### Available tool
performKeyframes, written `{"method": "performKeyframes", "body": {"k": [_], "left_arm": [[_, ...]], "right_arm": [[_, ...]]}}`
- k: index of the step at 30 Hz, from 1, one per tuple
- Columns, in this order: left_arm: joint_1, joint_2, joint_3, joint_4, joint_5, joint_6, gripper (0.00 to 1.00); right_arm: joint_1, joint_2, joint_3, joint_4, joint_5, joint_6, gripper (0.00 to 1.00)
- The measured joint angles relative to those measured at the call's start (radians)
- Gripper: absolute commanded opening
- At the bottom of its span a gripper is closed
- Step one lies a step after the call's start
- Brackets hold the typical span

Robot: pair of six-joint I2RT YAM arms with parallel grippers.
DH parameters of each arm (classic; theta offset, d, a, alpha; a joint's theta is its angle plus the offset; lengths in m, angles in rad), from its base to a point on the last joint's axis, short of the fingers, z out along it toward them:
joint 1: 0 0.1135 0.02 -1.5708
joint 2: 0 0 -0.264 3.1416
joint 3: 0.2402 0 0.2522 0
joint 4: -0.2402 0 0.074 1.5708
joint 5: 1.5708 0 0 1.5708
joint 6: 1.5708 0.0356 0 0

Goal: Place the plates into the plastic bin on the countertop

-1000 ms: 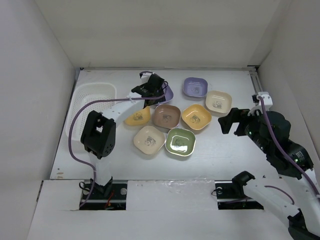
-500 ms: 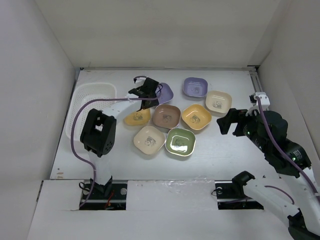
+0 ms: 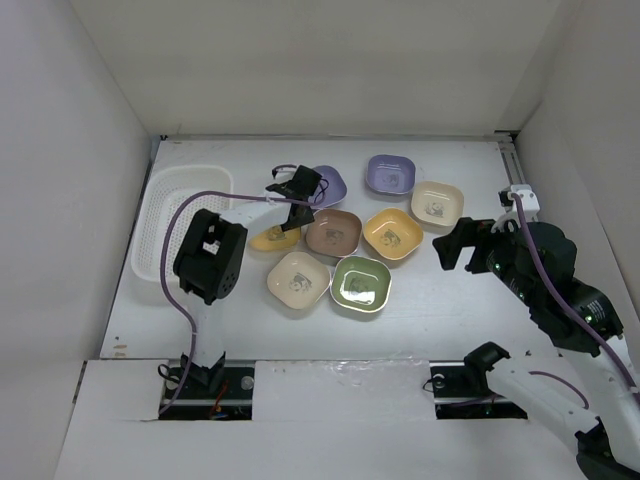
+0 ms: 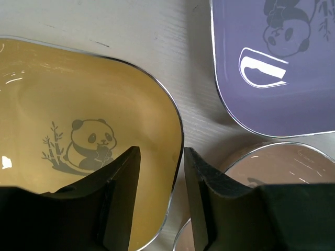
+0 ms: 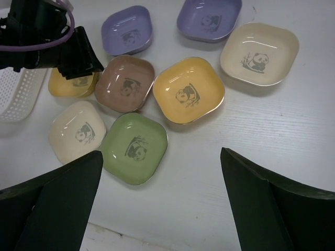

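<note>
Eight plates lie in a cluster on the countertop (image 3: 450,300): two lavender (image 3: 332,183) (image 3: 390,175), two cream (image 3: 437,205) (image 3: 298,279), brown (image 3: 333,232), two orange-yellow (image 3: 392,233) (image 3: 270,238) and green (image 3: 360,284). My left gripper (image 3: 293,203) hangs low over the left orange-yellow plate (image 4: 78,104). Its jaws (image 4: 161,154) stand a little apart astride that plate's right rim, one finger (image 4: 123,188) inside the dish and the other (image 4: 204,193) between it and the brown plate (image 4: 282,167). My right gripper (image 3: 455,245) is wide open and empty, right of the cluster. The plastic bin (image 3: 180,215) at far left holds nothing.
White walls bound the countertop on the left, back and right. The left arm's purple cable (image 3: 160,260) loops over the bin's near side. In the right wrist view (image 5: 159,152) the green plate (image 5: 134,147) lies between my fingers, far below them.
My left gripper has moved from over the left lavender plate toward me and down onto the right rim of the left orange-yellow plate. The right arm has barely moved.
</note>
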Motion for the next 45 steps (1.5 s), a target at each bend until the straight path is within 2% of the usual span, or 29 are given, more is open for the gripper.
{"method": "performKeyframes", "body": {"k": [2,5,8,9,23,30,35,39,43,45], "left_arm": [[0.0,0.005,0.0,0.0,0.0,-0.005,0.33],[0.0,0.007,-0.002,0.0,-0.004,-0.012,0.22],[0.0,0.007,-0.003,0.001,-0.02,-0.011,0.03],[0.0,0.007,-0.001,-0.002,-0.029,-0.007,0.0],[0.0,-0.02,0.084,-0.09,-0.036,0.023,0.0],[0.001,-0.063,0.345,-0.146,-0.012,0.077,0.0],[0.016,-0.052,0.657,-0.252,-0.018,0.093,0.0],[0.097,-0.063,0.773,-0.285,-0.037,0.077,0.0],[0.237,-0.093,0.705,-0.318,-0.061,0.052,0.0],[0.318,-0.112,0.615,-0.315,-0.063,0.038,0.0]], "right_arm": [[0.0,0.0,0.0,0.0,0.0,0.0,1.0],[0.0,0.0,0.0,0.0,0.0,0.0,1.0],[0.0,0.0,0.0,0.0,0.0,0.0,1.0],[0.0,0.0,0.0,0.0,0.0,0.0,1.0],[0.0,0.0,0.0,0.0,-0.006,0.0,1.0],[0.0,0.002,0.0,0.003,-0.026,0.0,1.0],[0.0,0.002,0.0,0.014,-0.037,0.0,1.0],[0.0,0.002,0.0,0.016,-0.045,0.0,1.0],[0.0,0.002,-0.001,0.025,-0.049,0.0,1.0],[0.0,0.002,-0.003,0.034,-0.05,0.0,1.0]]}}
